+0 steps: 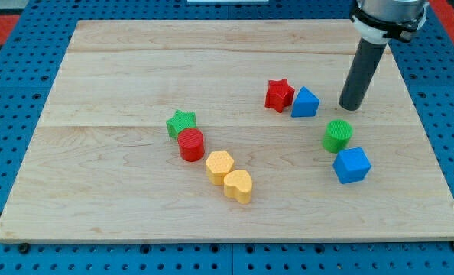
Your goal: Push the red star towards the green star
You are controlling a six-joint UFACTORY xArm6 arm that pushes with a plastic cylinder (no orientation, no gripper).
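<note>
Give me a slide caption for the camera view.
My tip rests right of the blue block touching the red star.

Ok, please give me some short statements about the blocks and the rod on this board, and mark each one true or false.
1. The red star touches the blue block beside it. True.
2. My tip presses against the red star. False: it stands apart, to the view's right of that blue block.
3. The green star lies to the view's left of the red star. True.
4. The red cylinder sits far from the green star. False: it is right next to it.
5. Two yellow blocks lie side by side. True.
</note>
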